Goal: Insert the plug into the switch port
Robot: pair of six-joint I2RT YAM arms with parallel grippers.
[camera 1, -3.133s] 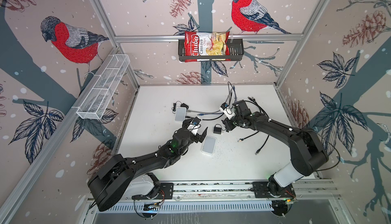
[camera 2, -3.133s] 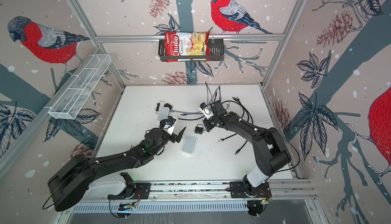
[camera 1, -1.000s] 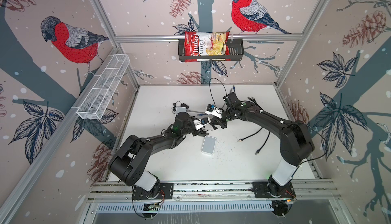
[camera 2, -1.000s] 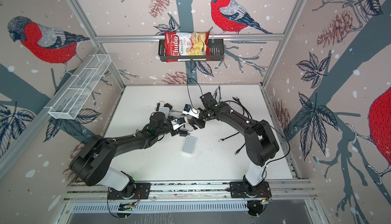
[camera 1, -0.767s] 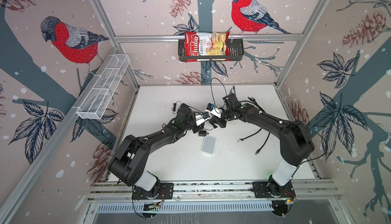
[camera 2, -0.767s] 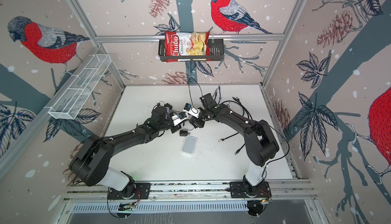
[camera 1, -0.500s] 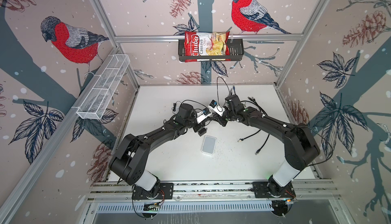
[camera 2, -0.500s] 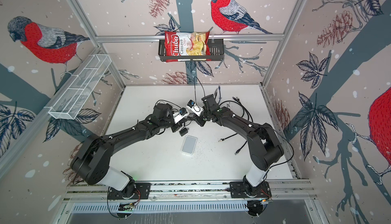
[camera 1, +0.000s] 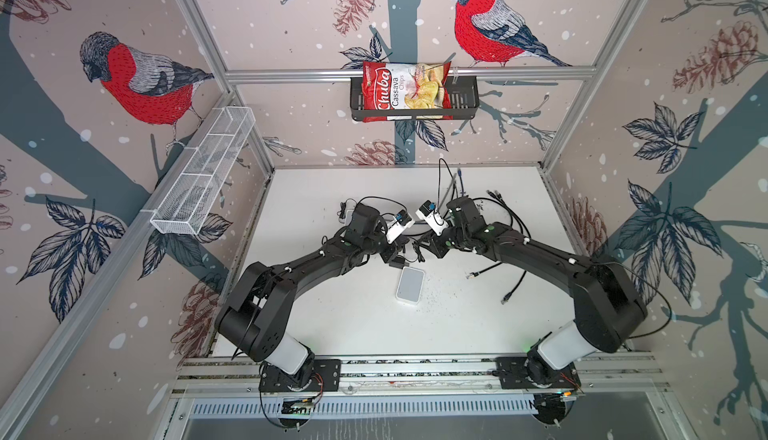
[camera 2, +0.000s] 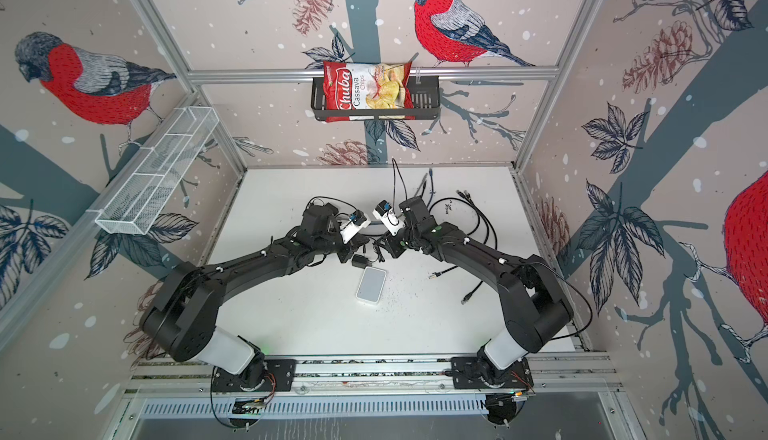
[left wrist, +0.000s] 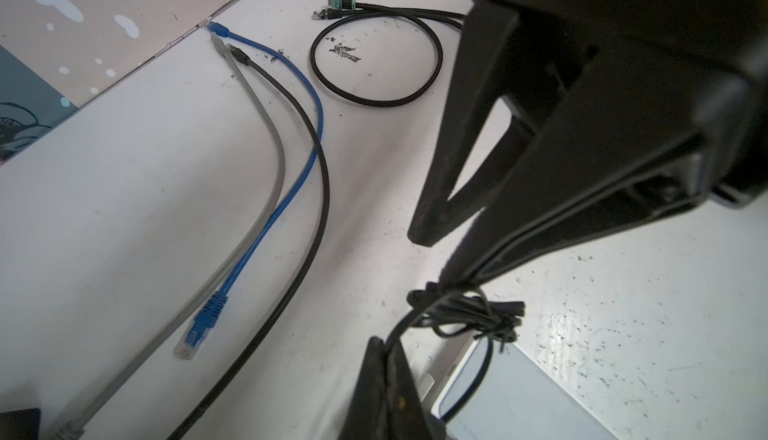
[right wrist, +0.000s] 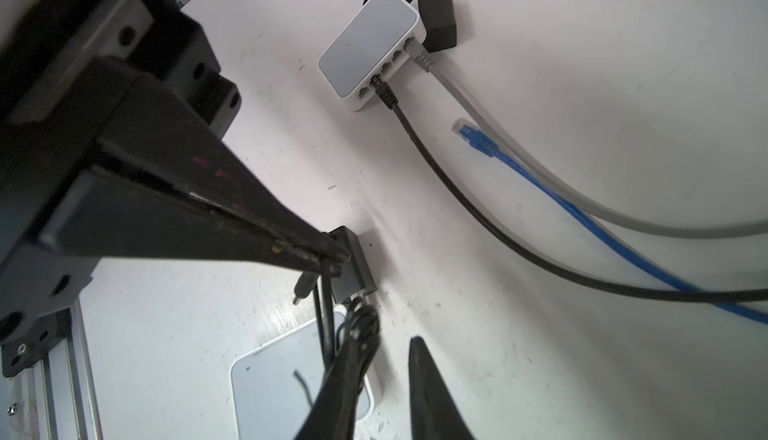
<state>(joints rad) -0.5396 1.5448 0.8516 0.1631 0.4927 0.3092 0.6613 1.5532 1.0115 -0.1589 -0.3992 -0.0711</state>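
Note:
A white switch [camera 1: 410, 285] [camera 2: 371, 285] lies flat at the table's middle, seen also in the wrist views [right wrist: 286, 379] [left wrist: 523, 396]. A black power adapter [right wrist: 353, 267] [camera 1: 397, 262] sits just behind it. My left gripper [left wrist: 380, 346] [right wrist: 334, 255] [camera 1: 390, 255] is shut on the adapter's thin black cable, and the barrel plug [right wrist: 301, 289] dangles beside its tips above the switch. My right gripper [right wrist: 390, 334] [left wrist: 438, 255] [camera 1: 424, 246] stands open, facing the left one. The tied cable bundle [left wrist: 469, 313] rests against one of its fingers [right wrist: 345, 375].
A second white switch [right wrist: 370, 55] at the back left has a grey and a black network cable plugged in, with another black adapter [right wrist: 438, 20] beside it. A loose blue cable [left wrist: 199, 325] lies near. More black cables [camera 1: 511, 292] sprawl at right.
My right gripper's jaws have parted from shut. The right wrist has drawn slightly to the right, away from the left one. The left gripper stays shut on the thin cable.

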